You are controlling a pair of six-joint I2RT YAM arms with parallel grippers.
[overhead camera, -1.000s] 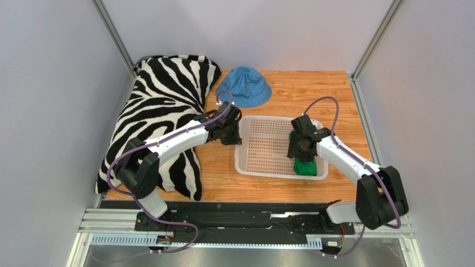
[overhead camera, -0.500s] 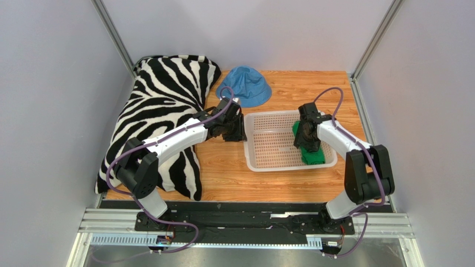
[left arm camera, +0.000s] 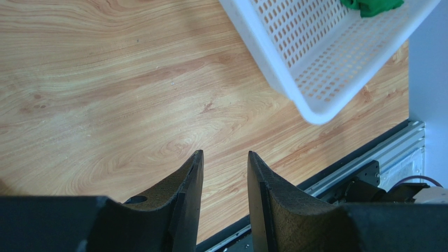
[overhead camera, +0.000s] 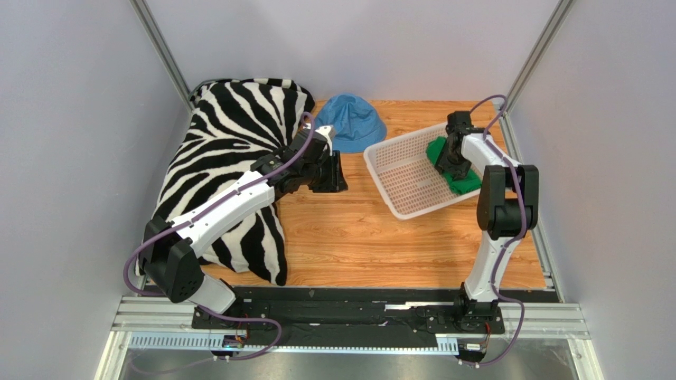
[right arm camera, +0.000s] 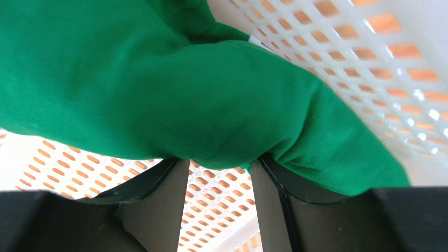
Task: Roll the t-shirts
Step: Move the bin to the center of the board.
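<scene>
The t-shirt (overhead camera: 465,181) lies rolled up in a white basket (overhead camera: 403,180), against its right-hand side. The basket sits askew at the far right corner of the worktop (overhead camera: 357,237). The cloth looks rolled into a long bundle, so the task looks to be near its end.

The right hand (overhead camera: 454,161) is down in the basket on top of the cloth. In its own view the t-shirt (right arm camera: 158,79) fills the upper part and covers the fingertips. The jaws stand a little apart with basket (right arm camera: 342,42) mesh showing between them, and a fold seems to bulge between the tips (whether it is truly clamped cannot be told).

The left hand (overhead camera: 332,171) hovers over bare worktop beside the pillow (overhead camera: 222,150) and near the hat (overhead camera: 349,123), apart from the basket. Its wrist view shows the left hand (left arm camera: 225,157) empty, jaws at a narrow gap, with the basket (left arm camera: 294,68) rim and a scrap of t-shirt (left arm camera: 370,5) at top right.

The t-shirt is probably light, limp cotton that sags from any pinch and keeps no shape of its own. A grip in the middle of the roll would likely lift only a crumpled bundle. The basket looks light too, so it may slide or lift if fingers catch its mesh.
</scene>
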